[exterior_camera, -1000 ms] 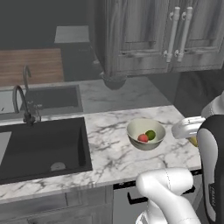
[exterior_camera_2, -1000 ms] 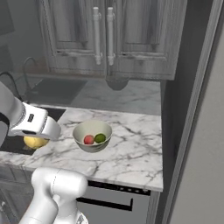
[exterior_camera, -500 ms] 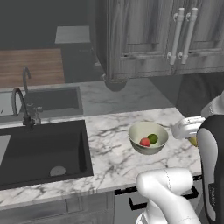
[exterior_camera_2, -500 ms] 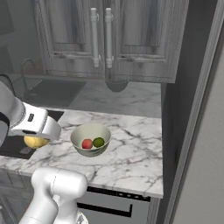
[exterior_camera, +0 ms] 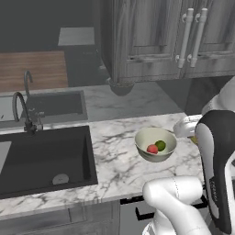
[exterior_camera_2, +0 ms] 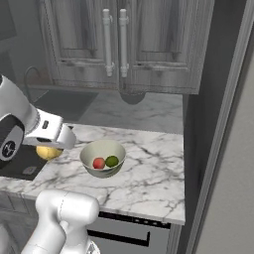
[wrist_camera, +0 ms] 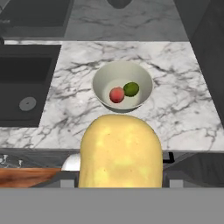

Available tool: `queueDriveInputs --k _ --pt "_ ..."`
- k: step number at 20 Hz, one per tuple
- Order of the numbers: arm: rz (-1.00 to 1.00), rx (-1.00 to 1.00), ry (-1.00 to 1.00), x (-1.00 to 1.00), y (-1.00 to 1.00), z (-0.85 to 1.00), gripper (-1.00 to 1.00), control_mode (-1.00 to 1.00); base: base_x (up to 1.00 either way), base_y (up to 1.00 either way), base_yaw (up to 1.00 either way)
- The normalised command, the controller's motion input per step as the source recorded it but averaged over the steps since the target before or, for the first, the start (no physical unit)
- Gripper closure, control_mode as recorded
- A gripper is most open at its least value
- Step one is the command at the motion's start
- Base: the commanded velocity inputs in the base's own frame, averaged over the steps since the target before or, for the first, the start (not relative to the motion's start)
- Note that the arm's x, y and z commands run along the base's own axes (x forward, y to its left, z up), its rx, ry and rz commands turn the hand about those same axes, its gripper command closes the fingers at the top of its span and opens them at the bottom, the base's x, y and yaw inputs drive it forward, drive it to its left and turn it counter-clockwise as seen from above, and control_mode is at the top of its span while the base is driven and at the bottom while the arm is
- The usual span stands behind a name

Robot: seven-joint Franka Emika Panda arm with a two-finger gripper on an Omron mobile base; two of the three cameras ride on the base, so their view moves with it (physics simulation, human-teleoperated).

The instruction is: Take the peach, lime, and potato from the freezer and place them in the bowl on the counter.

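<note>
My gripper (exterior_camera_2: 53,145) is shut on the potato (exterior_camera_2: 48,152), a yellow lump that looms large in the hand view (wrist_camera: 119,151). It hangs in front of the pale cream bowl (exterior_camera_2: 89,151), above the counter's (exterior_camera_2: 149,173) front edge by the sink. In the bowl (wrist_camera: 101,78) lie the reddish peach (wrist_camera: 117,94) and the green lime (wrist_camera: 131,89), touching each other. From the left base view the bowl (exterior_camera: 143,137) holds the peach (exterior_camera: 152,148) and lime (exterior_camera: 160,145), and the potato (exterior_camera: 194,139) peeks out beside my arm. The grey freezer (exterior_camera_2: 233,188) stands at the right.
A black sink (exterior_camera: 41,156) with a dark faucet (exterior_camera: 20,108) takes up the counter's left part. The bowl's reflection shows in the shiny back wall under the wood-grain cabinets (exterior_camera: 151,41). Bare marble (exterior_camera_2: 154,149) lies right of the bowl.
The whole picture has shifted a little, so the base has moved. The potato stays in the gripper, and the peach and lime stay in the bowl.
</note>
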Motion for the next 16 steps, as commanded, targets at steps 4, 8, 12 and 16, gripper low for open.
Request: queueDriveInputs --k 4,8,12,16 --pt "0.0 0.0 0.0 0.4 0.0 -0.39 1.0 -1.0 0.0 0.0 0.0" --pt "0.0 0.0 0.01 0.42 0.0 -0.5 1.0 -1.0 0.0 0.0 0.0" --pt "0.0 0.0 0.04 0.55 0.0 -0.38 1.0 -1.0 0.0 0.0 0.0" --pt "0.0 0.0 0.01 0.58 0.0 -0.37 1.0 -1.0 0.0 0.0 0.0"
